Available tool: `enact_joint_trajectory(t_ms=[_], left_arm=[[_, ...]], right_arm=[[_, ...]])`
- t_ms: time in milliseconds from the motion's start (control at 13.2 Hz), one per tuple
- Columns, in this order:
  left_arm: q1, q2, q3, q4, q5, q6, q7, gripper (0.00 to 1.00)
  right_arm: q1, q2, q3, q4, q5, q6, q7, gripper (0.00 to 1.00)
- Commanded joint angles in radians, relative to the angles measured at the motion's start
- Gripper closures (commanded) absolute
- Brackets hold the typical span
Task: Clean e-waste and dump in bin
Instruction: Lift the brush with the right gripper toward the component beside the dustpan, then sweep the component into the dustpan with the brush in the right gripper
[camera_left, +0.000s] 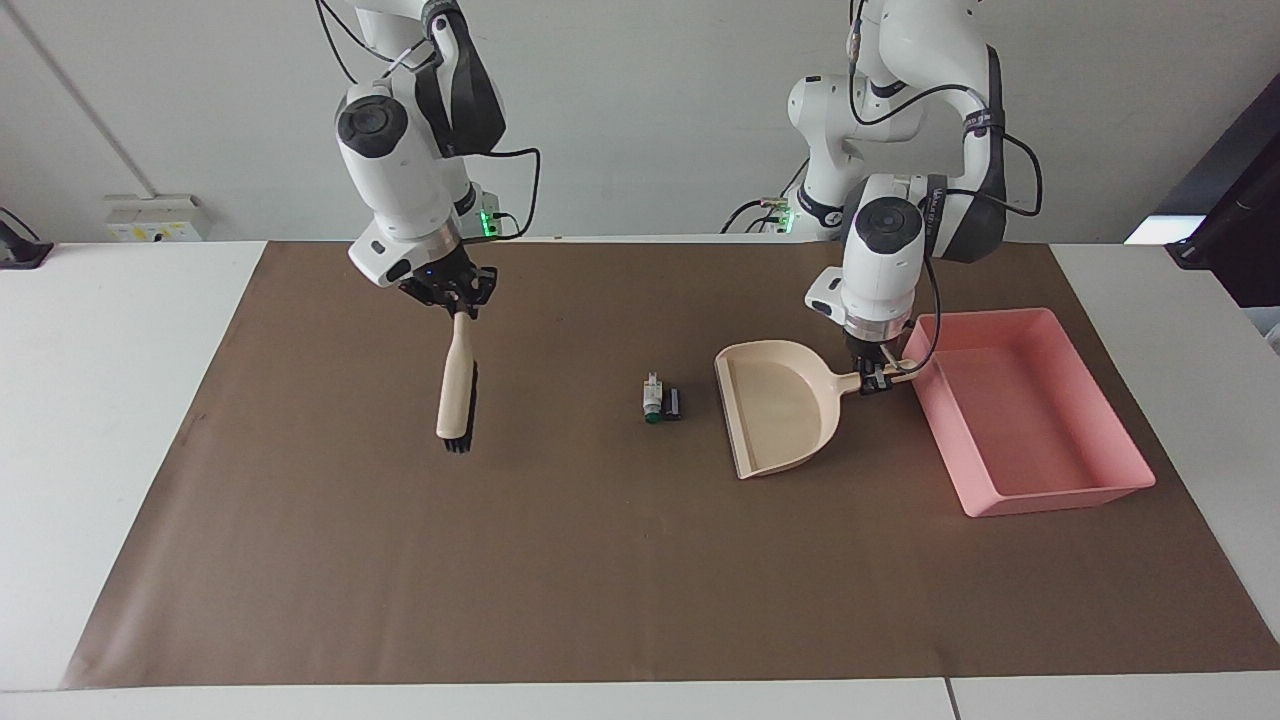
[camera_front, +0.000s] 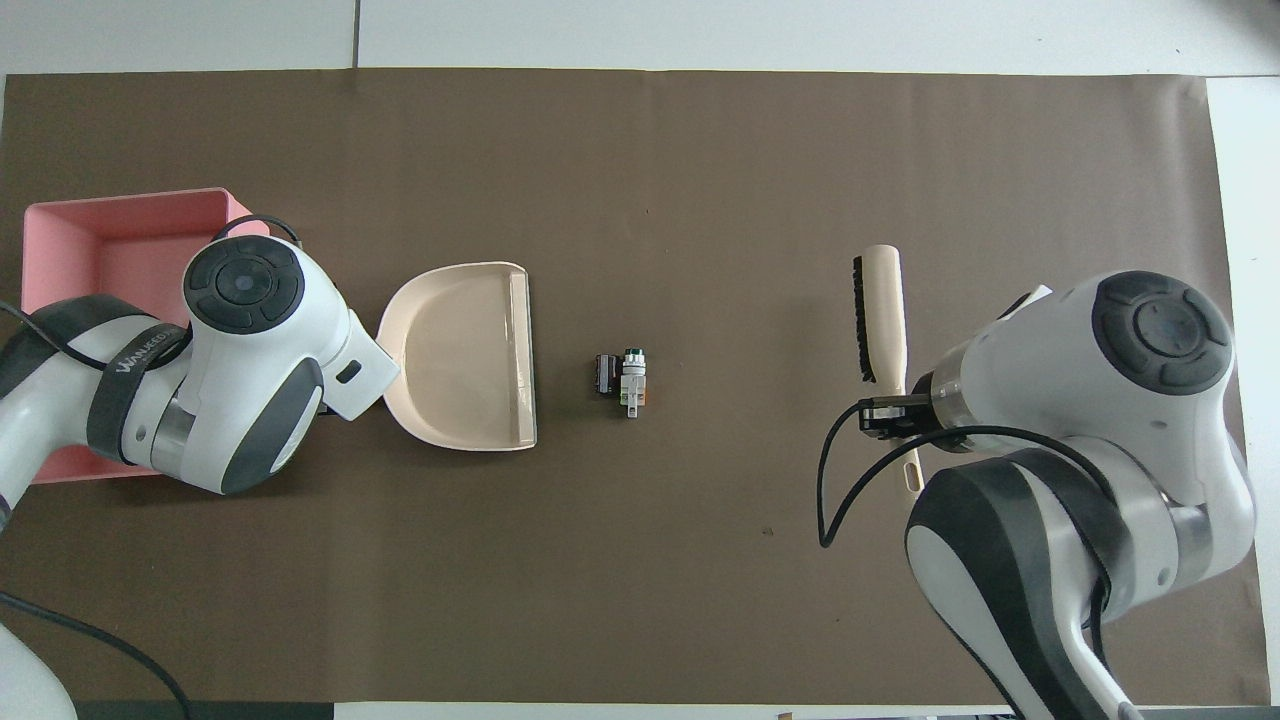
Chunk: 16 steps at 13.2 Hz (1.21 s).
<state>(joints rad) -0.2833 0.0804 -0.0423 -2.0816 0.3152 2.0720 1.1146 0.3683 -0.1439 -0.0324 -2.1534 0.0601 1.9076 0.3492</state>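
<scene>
While our left pincer pinches the handle of the beige dustpan, whose open mouth faces the e-waste with bare brown mat between them, the two bits lie side by side, touching, at the middle of the worktop. We hold the brush by its handle in our right pincer, raised over the mat toward the right arm's end, bristles facing left, with nothing between it and the bits. We see the pink bin just beside the dustpan handle, at the left arm's end.
</scene>
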Motion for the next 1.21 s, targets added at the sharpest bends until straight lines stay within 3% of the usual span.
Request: enact_joint_trajectory(t_ms=[0, 227, 453, 756, 982, 1133], left_arm=[[-0.04, -0.007, 0.01, 0.014, 0.065, -0.027, -0.013, 1.0], [-0.072, 0.028, 0.009, 0.038, 0.09, -0.02, -0.004, 1.0], [-0.103, 0.125, 0.007, 0.133, 0.067, -0.055, -0.018, 1.0], [-0.126, 0.127, 0.007, 0.124, 0.061, -0.056, -0.042, 1.0], [-0.132, 0.121, 0.007, 0.109, 0.061, -0.066, -0.045, 1.0], [-0.143, 0.118, 0.007, 0.098, 0.062, -0.069, -0.045, 1.0]], right_arm=[[0.136, 0.059, -0.001, 0.003, 0.003, 0.065, 0.167, 1.0], [0.234, 0.116, -0.001, 0.001, 0.004, 0.143, 0.237, 1.0], [0.276, 0.141, 0.0, 0.001, 0.006, 0.152, 0.244, 1.0], [0.334, 0.234, 0.0, 0.024, 0.006, 0.191, 0.277, 1.0], [0.377, 0.343, 0.009, 0.122, 0.012, 0.202, 0.321, 1.0], [0.415, 0.406, 0.023, 0.179, 0.059, 0.282, 0.365, 1.0]])
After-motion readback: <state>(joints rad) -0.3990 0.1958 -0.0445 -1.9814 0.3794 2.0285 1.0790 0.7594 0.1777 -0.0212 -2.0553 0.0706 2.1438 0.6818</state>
